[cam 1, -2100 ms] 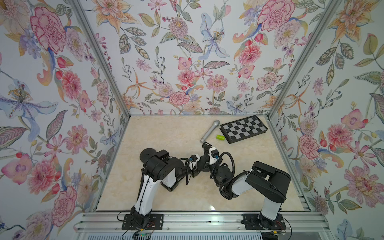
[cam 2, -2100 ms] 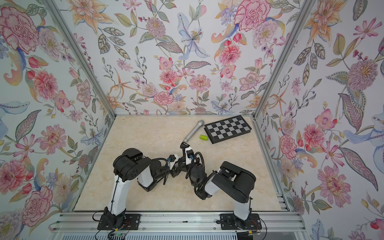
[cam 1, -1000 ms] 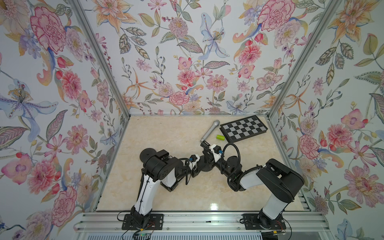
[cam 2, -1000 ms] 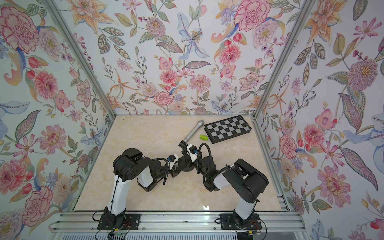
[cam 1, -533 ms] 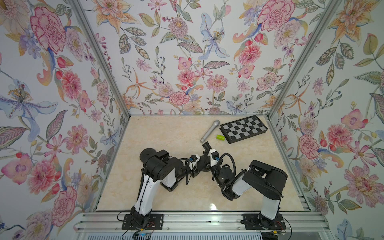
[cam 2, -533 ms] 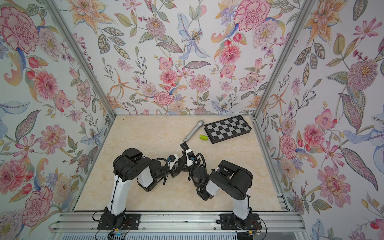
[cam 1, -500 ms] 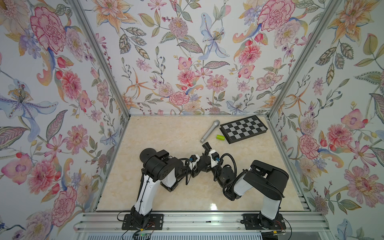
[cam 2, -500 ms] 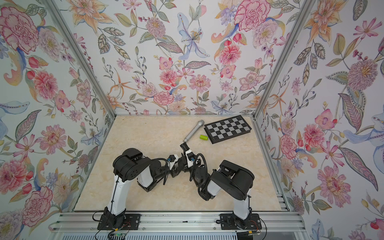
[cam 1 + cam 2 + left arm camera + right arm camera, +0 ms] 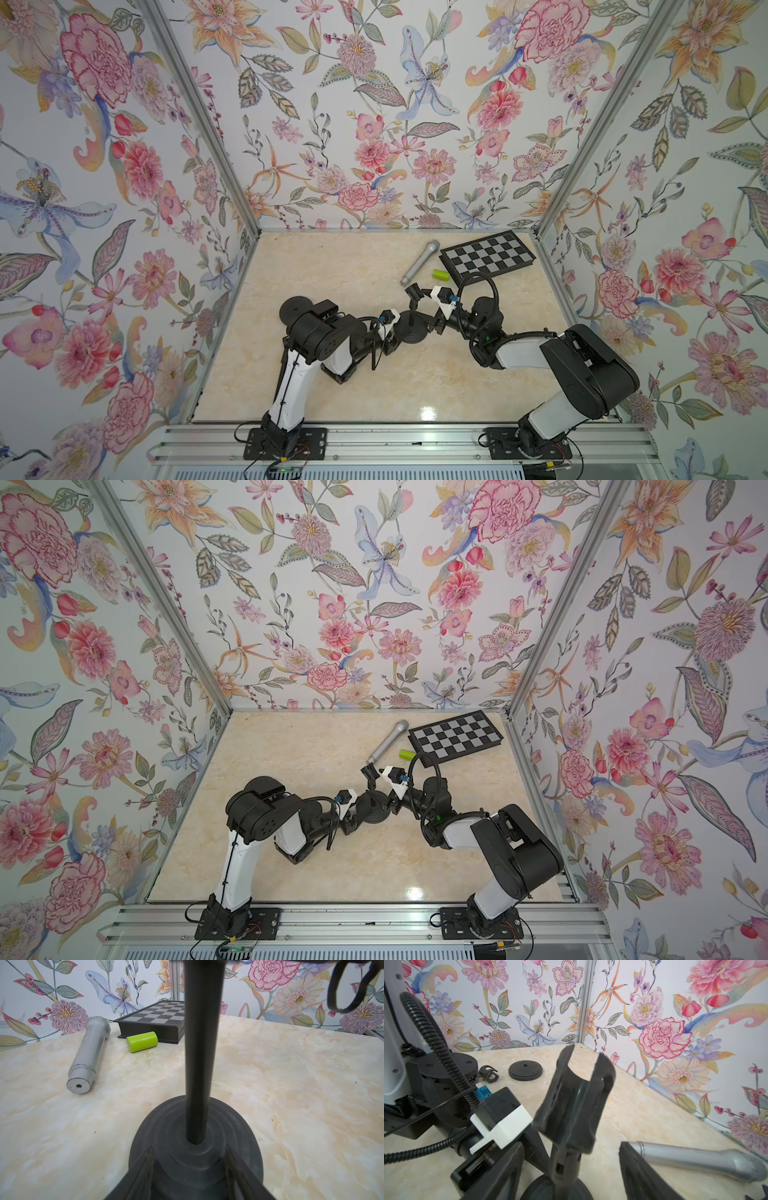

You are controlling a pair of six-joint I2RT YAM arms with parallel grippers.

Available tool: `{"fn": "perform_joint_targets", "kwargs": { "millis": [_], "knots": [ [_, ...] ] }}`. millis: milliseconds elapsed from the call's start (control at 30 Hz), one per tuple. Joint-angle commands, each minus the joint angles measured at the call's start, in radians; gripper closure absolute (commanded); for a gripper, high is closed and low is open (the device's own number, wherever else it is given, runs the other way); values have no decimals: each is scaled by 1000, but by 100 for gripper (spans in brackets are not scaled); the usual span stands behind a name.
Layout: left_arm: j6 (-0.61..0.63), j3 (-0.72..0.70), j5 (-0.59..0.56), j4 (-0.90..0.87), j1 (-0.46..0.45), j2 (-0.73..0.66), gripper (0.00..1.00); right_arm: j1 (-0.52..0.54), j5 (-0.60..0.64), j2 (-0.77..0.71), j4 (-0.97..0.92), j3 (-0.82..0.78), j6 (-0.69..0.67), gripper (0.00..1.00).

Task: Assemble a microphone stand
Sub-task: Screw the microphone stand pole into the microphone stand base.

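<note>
Microphone stand (image 9: 411, 328) stands upright between the grippers, its disc base (image 9: 239, 1126) flat on the table (image 9: 291, 1084). Left gripper (image 9: 189, 1148) clamps the base's raised hub. The right gripper (image 9: 570, 1144) is spread wide around the pole (image 9: 562, 1167) below the clip (image 9: 575, 1101), touching nothing. The stand looks rigid and bottom-heavy, so it is best steadied low. The silver microphone (image 9: 695, 1159), just beyond the right gripper, looks smooth and likely to roll, so grasp it mid-barrel.
</note>
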Motion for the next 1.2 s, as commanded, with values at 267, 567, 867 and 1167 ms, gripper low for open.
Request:
{"fn": "perform_joint_targets", "kwargs": {
  "millis": [267, 567, 867, 1167],
  "knots": [
    [32, -28, -34, 166, -15, 46, 45, -30, -92, 125, -32, 105, 72, 77],
    [31, -21, -34, 161, -14, 55, 44, 268, 875, 139, 232, -46, 194, 100],
    [38, -19, -40, 145, -12, 58, 45, 525, 1377, 311, 439, -22, 143, 100],
    [44, -11, -38, 115, -6, 52, 45, 337, 714, 85, 205, -120, 96, 55]
  ]
}}
